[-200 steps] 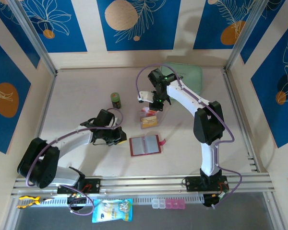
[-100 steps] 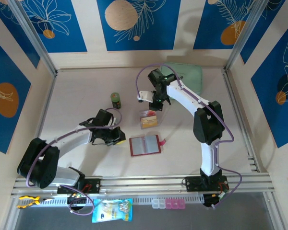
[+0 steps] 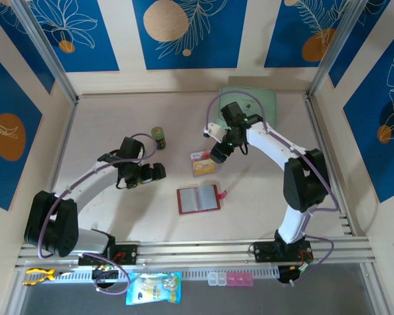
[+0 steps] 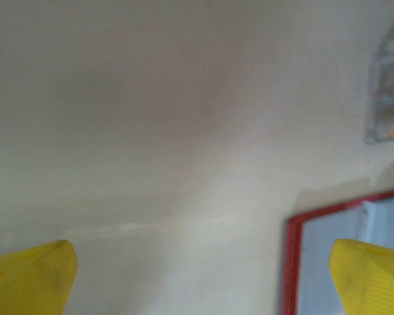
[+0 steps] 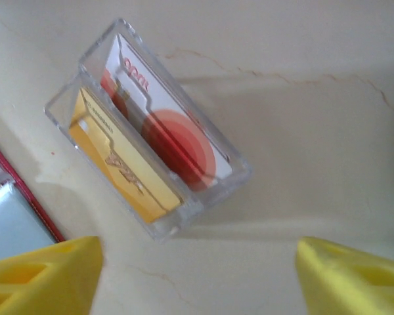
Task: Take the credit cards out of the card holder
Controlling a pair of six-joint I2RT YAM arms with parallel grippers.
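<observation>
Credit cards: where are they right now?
The credit cards sit in the clear box mid-table in the top view, just beyond the open red wallet, at the right hand.

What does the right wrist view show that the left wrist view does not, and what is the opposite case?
The right wrist view gives both cards plainly: the tan-orange card and the white card with red circles, side by side inside the clear box. The left wrist view gives a wide stretch of table; the box is a blur at its edge. Shared: a corner of the red card holder, and open yellow tips (right tool, left tool).
</observation>
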